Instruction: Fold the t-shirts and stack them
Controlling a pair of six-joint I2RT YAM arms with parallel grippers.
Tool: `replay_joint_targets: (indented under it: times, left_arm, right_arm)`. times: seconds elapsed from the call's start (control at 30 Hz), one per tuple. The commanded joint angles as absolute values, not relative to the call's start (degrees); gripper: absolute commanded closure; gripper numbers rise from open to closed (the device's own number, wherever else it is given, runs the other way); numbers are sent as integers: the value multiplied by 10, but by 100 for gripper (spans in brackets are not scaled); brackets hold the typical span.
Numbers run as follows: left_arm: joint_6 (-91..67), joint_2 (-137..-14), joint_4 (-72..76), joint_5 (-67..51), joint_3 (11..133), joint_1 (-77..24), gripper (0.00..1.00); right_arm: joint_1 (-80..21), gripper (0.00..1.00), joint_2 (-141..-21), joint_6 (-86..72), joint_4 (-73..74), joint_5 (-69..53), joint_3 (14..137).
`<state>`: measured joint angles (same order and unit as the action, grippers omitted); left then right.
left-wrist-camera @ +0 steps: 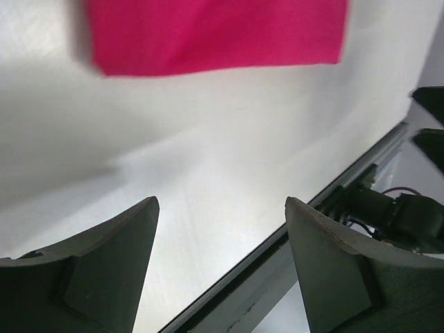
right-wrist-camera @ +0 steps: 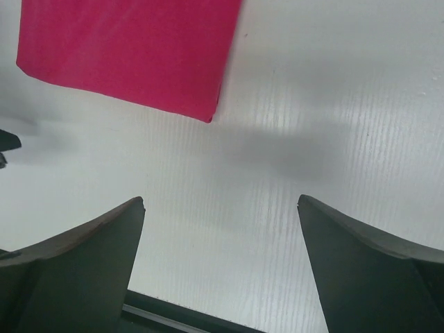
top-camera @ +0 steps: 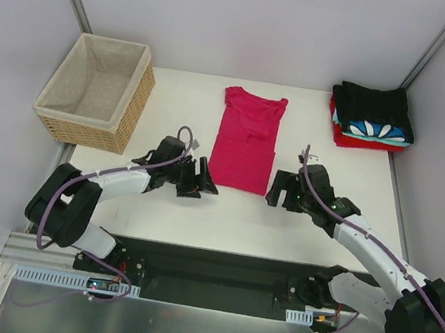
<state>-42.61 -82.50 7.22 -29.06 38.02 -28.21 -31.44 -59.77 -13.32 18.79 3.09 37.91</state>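
Bring the left hand (top-camera: 204,180) and right hand (top-camera: 279,190), both wide and empty, together onto the near corners of the tee (top-camera: 246,141).

You have the flat t-shirt (top-camera: 246,141) lying mid-counter (top-camera: 240,218). The basket (top-camera: 80,130) sits at the far left corner and the folded stack of t-shirts (top-camera: 373,116) at the far right. Your left claw (top-camera: 200,178) and right claw (top-camera: 281,191) flank the flat t-shirt's near end.

Crimson tee (left-wrist-camera: 215,35) blurred, top off-frame
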Motion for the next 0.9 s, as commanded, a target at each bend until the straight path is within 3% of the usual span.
replay_joint_targets:
  times: [0.0, 0.37, 0.87]
  left_arm:
    - [-428, -847, 85, -264, 340, -255, 27]
    - [-457, -950, 224, -307, 316, -201, 27]
    - [-433, -1000, 207, -275, 325, -150, 30]
  right_arm:
    - [-316, 3, -579, -149, 192, 53, 378]
    - [-312, 3, -712, -149, 83, 18, 357]
    - [-276, 2, -816, -205, -47, -39, 350]
